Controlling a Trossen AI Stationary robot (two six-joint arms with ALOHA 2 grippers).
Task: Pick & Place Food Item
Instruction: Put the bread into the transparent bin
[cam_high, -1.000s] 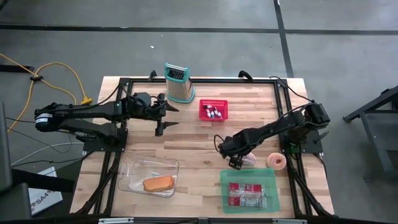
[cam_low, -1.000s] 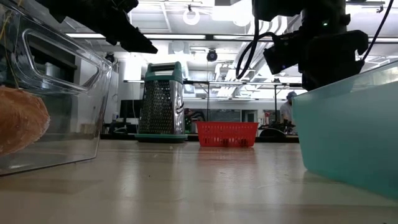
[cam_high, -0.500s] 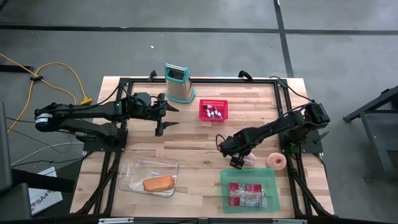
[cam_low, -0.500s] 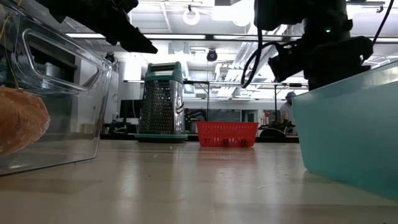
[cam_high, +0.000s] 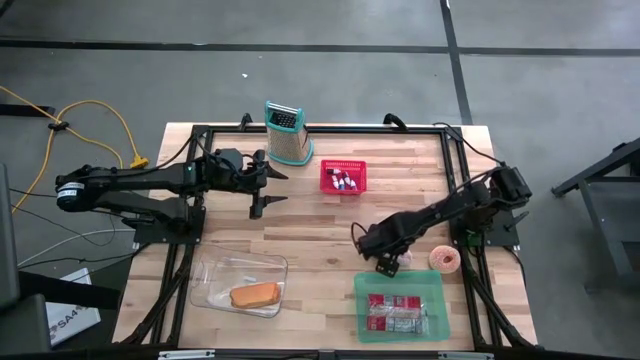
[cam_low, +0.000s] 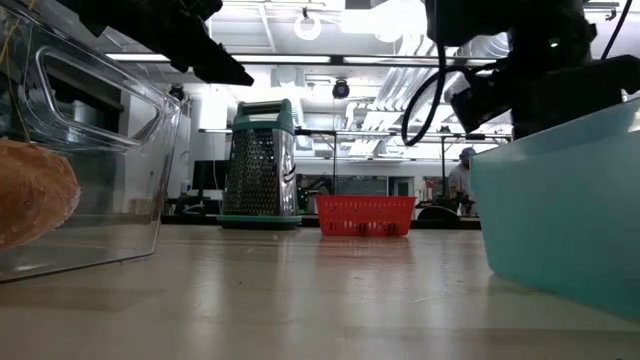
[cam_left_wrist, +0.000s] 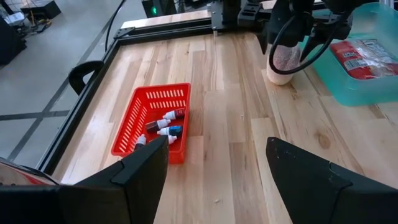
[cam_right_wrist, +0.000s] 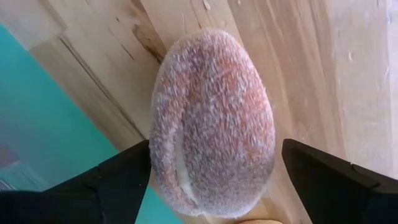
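Two risks are to be watched from this position, both judged from how closely things are packed near the table's (cam_high: 330, 215) front right: the sugared pastry (cam_right_wrist: 214, 121) lies close to the wall of the teal bin (cam_high: 400, 285), so a jaw lowered on that side could be caught on the bin's rim or could shove the bin instead of sliding past, and the pastry is rounded and soft-looking, so a squeeze made off-centre could roll it out sideways or crush it. A frosted donut (cam_high: 444, 259) lies just beside the spot too and could be nudged by the arm. Now the jaws: the right gripper (cam_high: 388, 262) is poised directly over the pastry, its jaws spread wide, one dark finger to each side of it as seen in the right wrist view, with clear wood showing between finger and food on at least one side, so nothing is clamped and no contact can be confirmed. The left gripper (cam_high: 268, 187) is parked well apart, raised over the table's rear left beside the box grater (cam_high: 286, 132), its jaws likewise spread and empty, pointed toward the red basket (cam_left_wrist: 154, 121) of small bottles. A bread piece (cam_high: 256, 295) is seen lying in the clear container (cam_high: 215, 270) at front left, and packaged items are seen inside the teal bin.
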